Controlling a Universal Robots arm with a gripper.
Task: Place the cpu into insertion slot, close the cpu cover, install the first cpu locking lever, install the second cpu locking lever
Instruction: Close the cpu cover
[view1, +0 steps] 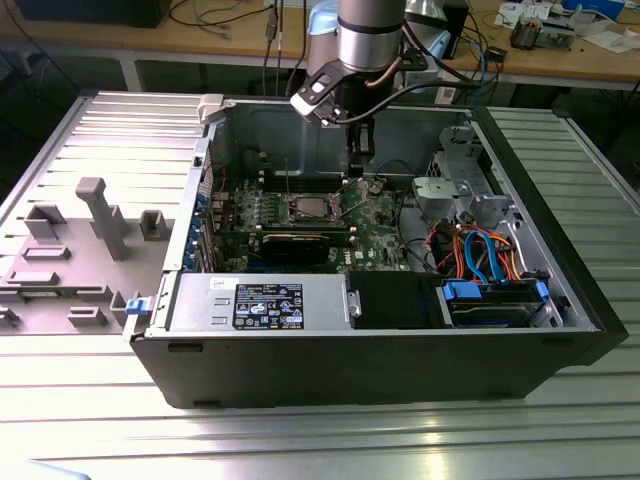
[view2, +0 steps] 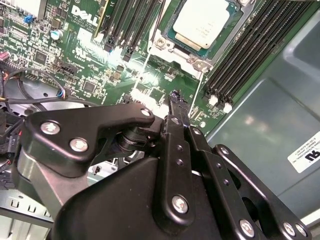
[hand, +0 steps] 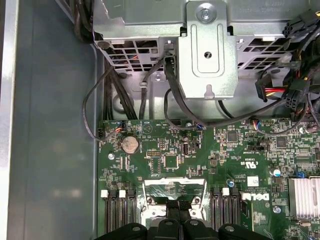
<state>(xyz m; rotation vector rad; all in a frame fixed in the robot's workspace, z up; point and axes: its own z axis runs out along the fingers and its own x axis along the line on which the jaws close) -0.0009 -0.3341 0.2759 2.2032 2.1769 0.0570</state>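
One cpu sits in the insertion slot; gripper hangs just to the exterior view's right, pressed closed, nothing held. Likely light, stiff, fragile: hold by edges.

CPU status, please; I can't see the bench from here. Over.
Gripper shut, over the motherboard beside the insertion slot. CPU lying in that slot. Nothing between gripper and slot.

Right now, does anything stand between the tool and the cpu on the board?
Nothing visible does. In the second wrist view the tool hangs over the motherboard beside the cpu, which lies in the insertion slot; no cable crosses the gap.
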